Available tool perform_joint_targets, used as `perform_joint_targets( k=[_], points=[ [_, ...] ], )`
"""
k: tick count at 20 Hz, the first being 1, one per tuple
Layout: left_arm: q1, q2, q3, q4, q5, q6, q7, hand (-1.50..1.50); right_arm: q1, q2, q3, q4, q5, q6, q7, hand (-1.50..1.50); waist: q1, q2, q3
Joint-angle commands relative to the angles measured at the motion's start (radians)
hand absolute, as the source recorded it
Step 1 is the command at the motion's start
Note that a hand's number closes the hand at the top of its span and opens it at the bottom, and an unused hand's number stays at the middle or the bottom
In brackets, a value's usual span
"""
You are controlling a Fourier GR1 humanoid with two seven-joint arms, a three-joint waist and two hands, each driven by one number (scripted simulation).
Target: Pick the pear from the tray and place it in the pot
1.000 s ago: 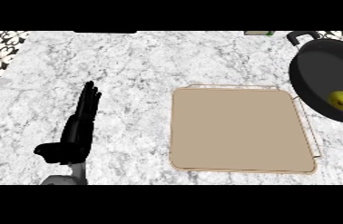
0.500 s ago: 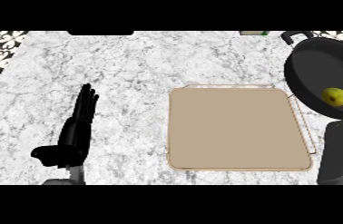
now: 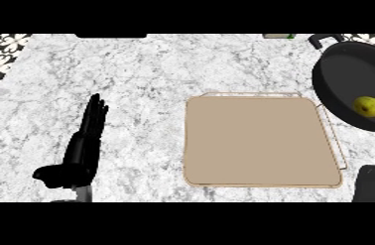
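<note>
Pear in the pot, tray bare, left hand resting open on the marble counter.

In the head view, the left hand [image 3: 82,149] lies at the lower left, its fingers [image 3: 95,114] straight and held narrow together, pointing up the picture, with the thumb out to the left; it holds nothing. Off to the right of those fingers, well apart from them, sits the tan tray [image 3: 256,140] on the counter [image 3: 147,75]. Farther right again, and a little beyond the fingertips' level, the black pot [image 3: 341,75] is cut by the picture's edge, and the yellow-green pear [image 3: 364,106] lies inside it near its lower wall. A dark part of the right hand [image 3: 364,185] shows at the lower right corner; whether its fingers are open or curled cannot be told.
</note>
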Motion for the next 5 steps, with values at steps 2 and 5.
perform_joint_targets(
  k=[2, 5],
  points=[
    [-0.048, 0.031, 0.047, -0.006, 0.023, -0.016, 0.052, 0.00, 0.116, 0.009, 0.031, -0.171, 0.049, -0.005, 0.152, -1.50, -0.002, -0.001, 0.000],
    [-0.027, 0.006, 0.028, 0.026, 0.009, -0.012, 0.003, 0.00, 0.192, 0.010, 0.081, -0.161, 0.079, -0.056, 0.245, -1.50, 0.003, 0.002, 0.000]
  ],
)
